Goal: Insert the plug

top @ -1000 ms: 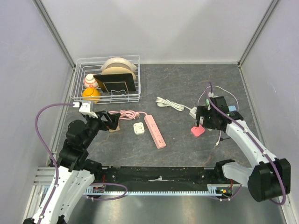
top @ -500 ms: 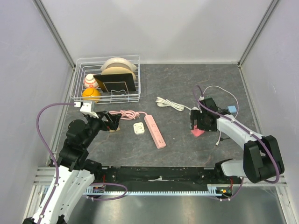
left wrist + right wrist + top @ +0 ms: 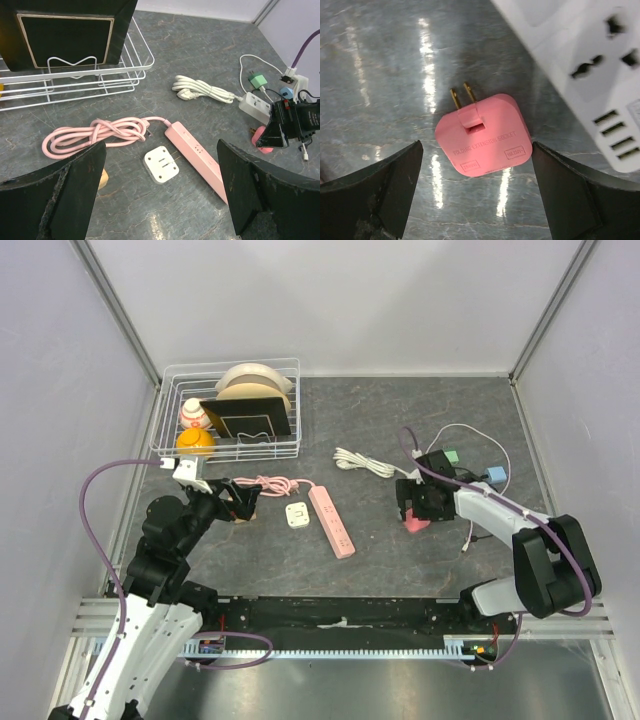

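right gripper (image 3: 476, 145) gapes, holding nothing, pink plug (image 3: 485, 131) between its fingers. lower squarely and pinch its sides, avoiding the white strip (image 3: 580, 65) just past the fingertips.

We see 2 arms, the left arm (image 3: 160, 540) and the right arm (image 3: 490, 514), each of white links and black joints, with a purple cable (image 3: 83, 505) running alongside. The left gripper (image 3: 161, 150) has 2 broad, matte black fingers (image 3: 55, 195).

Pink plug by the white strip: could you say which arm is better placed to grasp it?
Right, probably: the right gripper hangs open over the pink plug; the left gripper is far off.
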Action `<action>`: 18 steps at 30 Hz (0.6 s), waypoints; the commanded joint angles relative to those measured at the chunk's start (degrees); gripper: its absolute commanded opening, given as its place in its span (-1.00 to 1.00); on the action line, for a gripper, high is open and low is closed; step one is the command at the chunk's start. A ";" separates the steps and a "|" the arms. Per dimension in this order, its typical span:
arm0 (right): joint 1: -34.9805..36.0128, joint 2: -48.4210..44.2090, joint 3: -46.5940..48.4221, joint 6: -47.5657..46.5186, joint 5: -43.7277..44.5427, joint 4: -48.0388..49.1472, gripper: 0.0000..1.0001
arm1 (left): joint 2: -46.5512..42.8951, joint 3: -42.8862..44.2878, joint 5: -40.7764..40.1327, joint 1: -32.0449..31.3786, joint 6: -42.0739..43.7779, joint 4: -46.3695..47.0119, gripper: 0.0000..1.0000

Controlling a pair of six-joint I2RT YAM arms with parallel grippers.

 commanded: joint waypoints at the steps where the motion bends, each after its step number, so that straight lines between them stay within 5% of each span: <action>1: 3.20 -1.14 0.00 0.13 -2.32 1.55 0.96 | 0.29 0.91 1.25 -0.13 -0.06 0.71 0.99; 12: 9.97 0.78 1.57 2.94 9.79 -0.12 0.95 | 0.47 0.74 1.16 -0.13 -0.15 0.62 0.99; 18: 12.61 4.03 1.84 3.47 12.18 0.06 0.62 | 0.56 0.83 1.42 -0.13 -0.15 0.79 0.99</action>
